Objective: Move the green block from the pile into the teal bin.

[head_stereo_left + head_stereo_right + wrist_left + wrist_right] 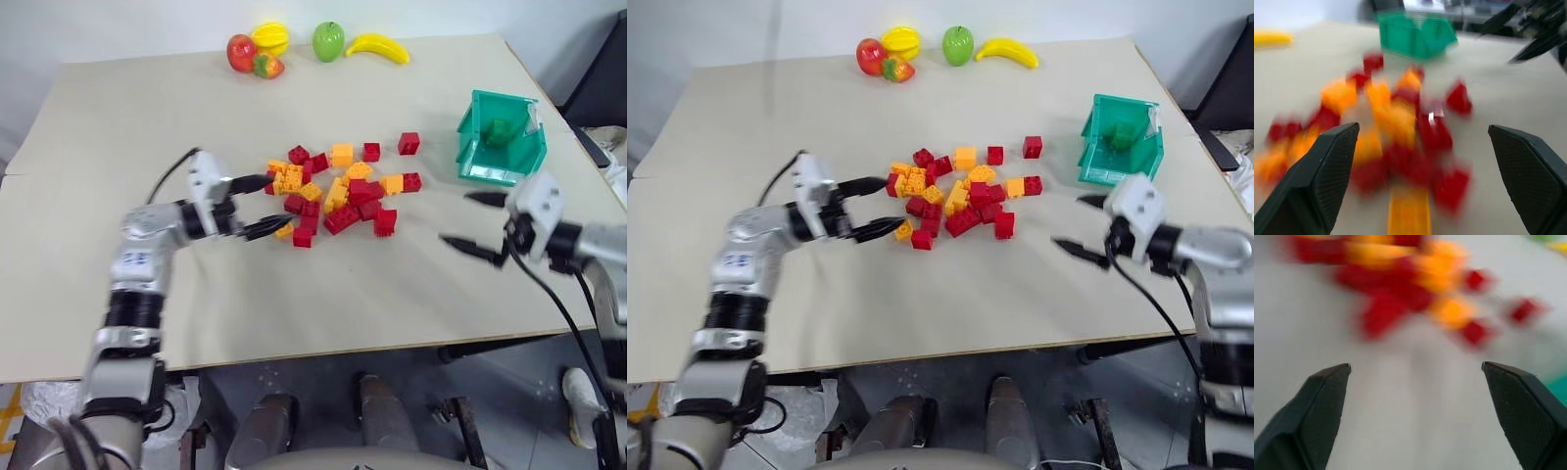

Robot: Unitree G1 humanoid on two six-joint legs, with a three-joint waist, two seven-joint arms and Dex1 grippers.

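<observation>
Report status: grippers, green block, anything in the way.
Left gripper open at the pile's edge, right gripper open, empty, near the teal bin. Green block sits inside the bin. Nothing in the way.

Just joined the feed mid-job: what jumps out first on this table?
The pile of red, orange and yellow bricks sits mid-table, with the open left gripper at its left edge. To its right stands the teal bin with the green block inside; the right gripper, open and empty, hangs in front of it. Toy fruit lines the far edge.
</observation>
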